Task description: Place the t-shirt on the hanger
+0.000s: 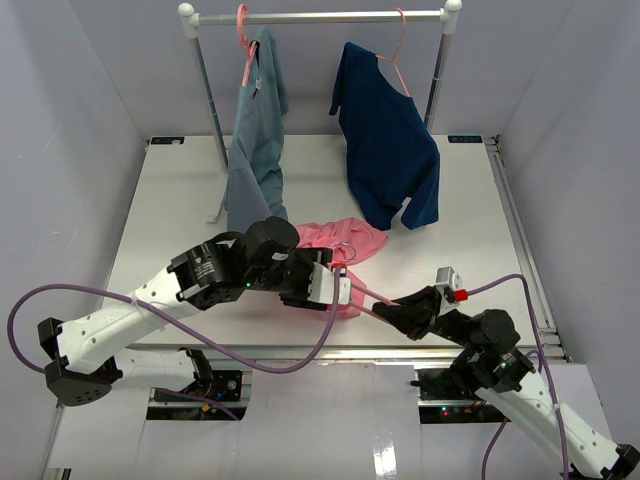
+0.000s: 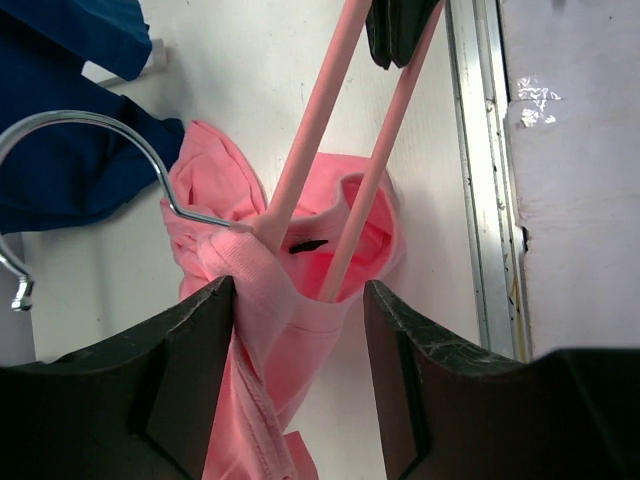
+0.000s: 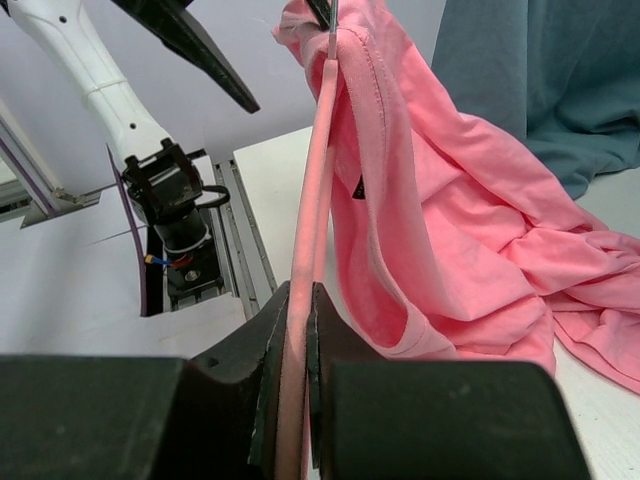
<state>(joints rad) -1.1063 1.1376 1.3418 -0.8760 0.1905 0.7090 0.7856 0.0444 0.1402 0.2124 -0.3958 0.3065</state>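
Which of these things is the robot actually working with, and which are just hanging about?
In the job: pink t-shirt, pink hanger, right gripper clamping it, left gripper, open.
Just there: grey-blue shirt, navy shirt, rail.

The white table [image 1: 170,220] bears a clothes rack [image 1: 320,17] and the trailing folds of the t-shirt [image 1: 345,238].

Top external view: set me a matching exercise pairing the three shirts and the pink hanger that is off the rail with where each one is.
Things:
1. t-shirt
2. hanger
3. navy shirt
4. grey-blue shirt

Places:
A. hung near the right end of the rail
B. clamped in the right gripper
C. hung near the rail's left end
D. mostly heaped on the table

Pairs: 1-D, 2-B, 3-A, 4-C
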